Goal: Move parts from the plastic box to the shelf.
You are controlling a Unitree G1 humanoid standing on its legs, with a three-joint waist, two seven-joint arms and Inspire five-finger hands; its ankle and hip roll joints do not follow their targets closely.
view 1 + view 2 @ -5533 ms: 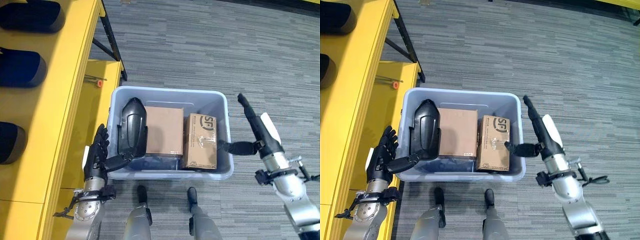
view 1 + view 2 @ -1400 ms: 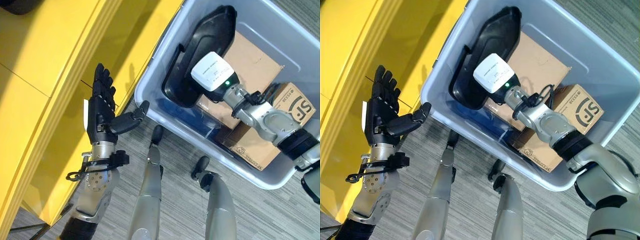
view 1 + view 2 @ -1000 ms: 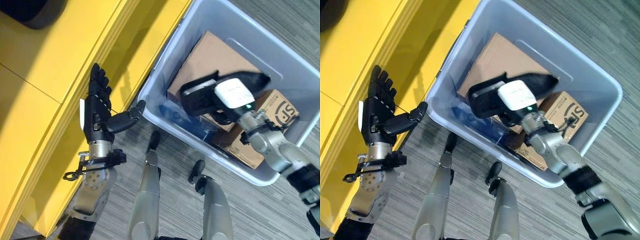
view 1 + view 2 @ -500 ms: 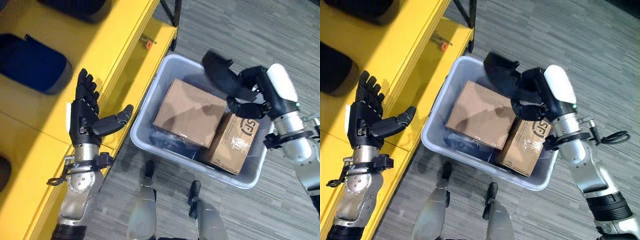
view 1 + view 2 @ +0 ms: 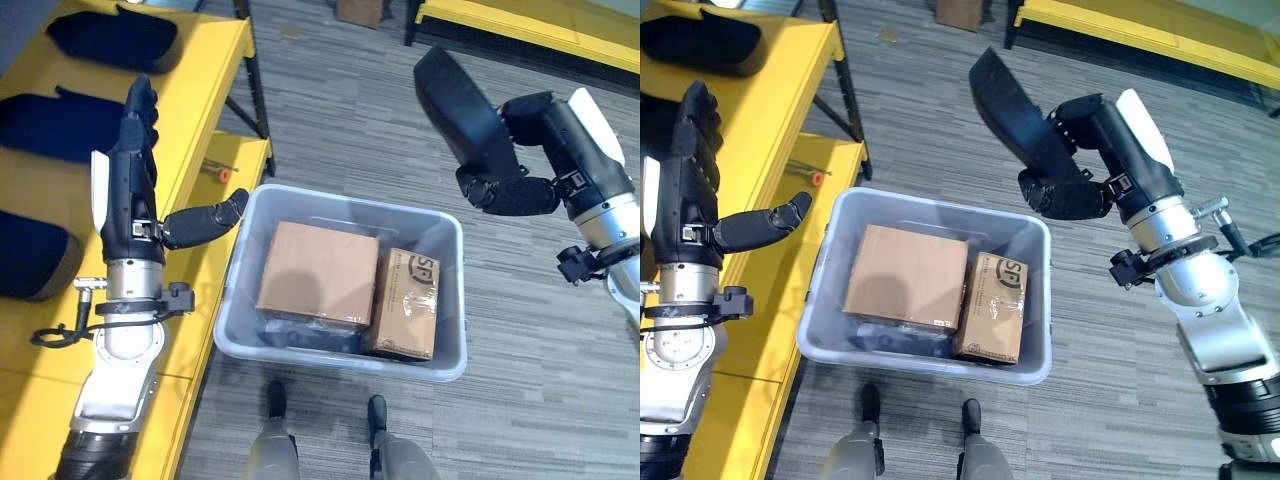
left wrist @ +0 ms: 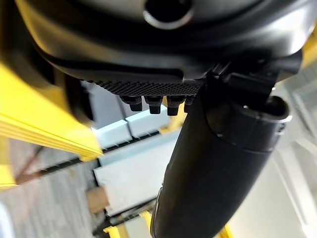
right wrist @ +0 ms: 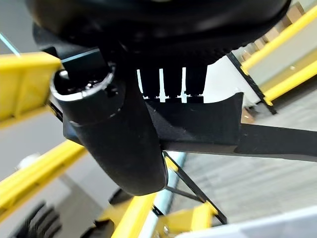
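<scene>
right hand (image 5: pixel 1070 190) curled round long black moulded plastic part (image 5: pixel 1005 100) | left hand (image 5: pixel 135 190) fingers straight, empty | risk: part slipping from the fingers

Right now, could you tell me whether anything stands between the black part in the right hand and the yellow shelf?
Nothing solid blocks it. The right hand holds the black part up above the plastic box; the open left hand hovers by the yellow shelf.

Right hand (image 7: pixel 124 124) curled round a black part (image 7: pixel 213 131)
</scene>
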